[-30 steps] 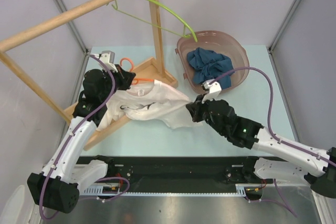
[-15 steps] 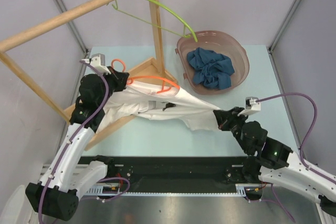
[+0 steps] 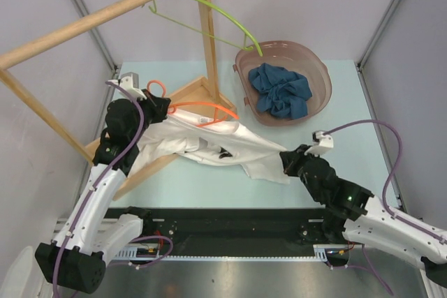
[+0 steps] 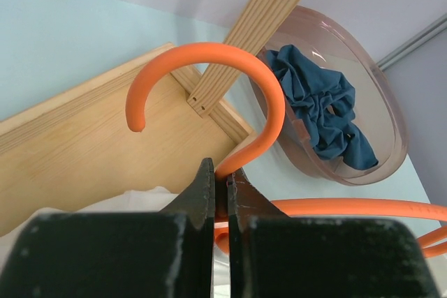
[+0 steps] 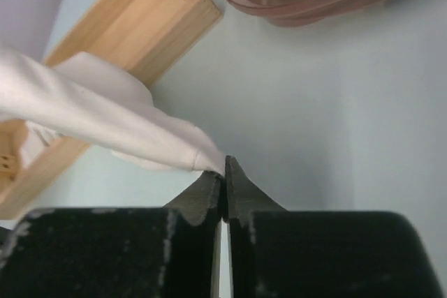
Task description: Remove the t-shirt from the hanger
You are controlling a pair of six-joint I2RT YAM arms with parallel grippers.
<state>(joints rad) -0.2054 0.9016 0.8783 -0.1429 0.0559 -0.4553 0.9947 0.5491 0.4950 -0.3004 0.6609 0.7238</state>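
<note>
While the table (image 3: 335, 123) carries one wooden rack (image 3: 91, 22) along its left edge, the one white t-shirt (image 3: 209, 146) lies stretched across the middle. Its long axis runs from the rack's base at the left toward the near-right. One basin (image 3: 318, 68) holding one blue cloth (image 3: 279, 92) sits toward the far-right corner. Two hangers show: one green hanger (image 3: 223, 15) on the rack's top rail, and one orange hanger (image 3: 202, 107), its far shoulder bare, the rest under the shirt. My left gripper (image 4: 222, 176) is clamped on the orange hanger's neck below the hook. My right gripper (image 5: 223, 169) is pinched onto the shirt's edge, so the shirt lies leftward from it. I judge the right arm best placed to draw the cloth off, away from the hanger.
</note>
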